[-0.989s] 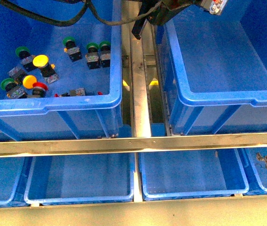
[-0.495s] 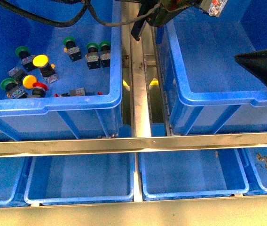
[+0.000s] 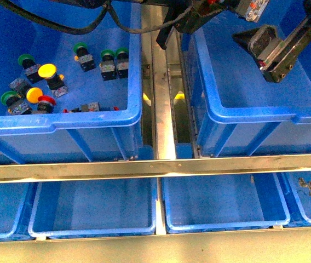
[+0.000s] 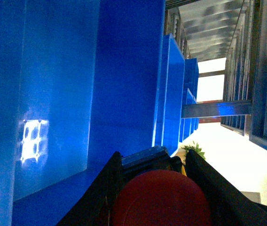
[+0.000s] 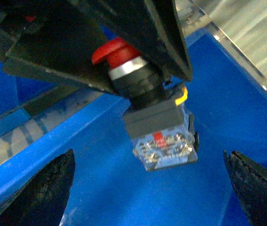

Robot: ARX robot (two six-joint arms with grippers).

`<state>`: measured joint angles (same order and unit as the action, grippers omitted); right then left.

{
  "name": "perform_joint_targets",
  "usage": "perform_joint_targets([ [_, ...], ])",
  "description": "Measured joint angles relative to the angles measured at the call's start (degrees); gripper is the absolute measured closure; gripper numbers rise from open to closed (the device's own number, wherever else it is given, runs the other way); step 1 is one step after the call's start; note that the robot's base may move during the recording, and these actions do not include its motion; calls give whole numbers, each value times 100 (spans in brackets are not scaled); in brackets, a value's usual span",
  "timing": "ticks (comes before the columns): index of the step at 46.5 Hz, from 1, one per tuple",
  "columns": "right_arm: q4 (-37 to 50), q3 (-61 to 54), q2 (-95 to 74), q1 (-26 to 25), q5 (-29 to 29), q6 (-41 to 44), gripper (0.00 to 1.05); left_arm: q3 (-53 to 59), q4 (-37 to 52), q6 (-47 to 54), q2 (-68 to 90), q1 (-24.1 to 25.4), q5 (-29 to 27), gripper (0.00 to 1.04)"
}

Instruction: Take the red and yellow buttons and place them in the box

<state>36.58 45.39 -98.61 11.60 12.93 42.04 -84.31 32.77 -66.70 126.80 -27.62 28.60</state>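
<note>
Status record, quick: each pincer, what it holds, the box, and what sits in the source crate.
left pincer: shut on held red button, gripped by the black body just behind the cap
right pincer: open, empty, over the box
box: no buttons visible inside in the front view
source crate: two yellow buttons, one loose red button, five green buttons
unclear: one switch lying by the front wall, cap colour not readable
</note>
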Motion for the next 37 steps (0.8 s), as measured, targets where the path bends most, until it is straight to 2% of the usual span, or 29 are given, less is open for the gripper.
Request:
perform_joint_targets([
  [26, 164, 503, -573, 234, -138, 699, 7, -66, -22, -2, 44, -28, -15, 72],
  [37, 302, 621, -693, 227, -247, 743, 7, -129, -55, -4, 111, -28, -15, 72],
])
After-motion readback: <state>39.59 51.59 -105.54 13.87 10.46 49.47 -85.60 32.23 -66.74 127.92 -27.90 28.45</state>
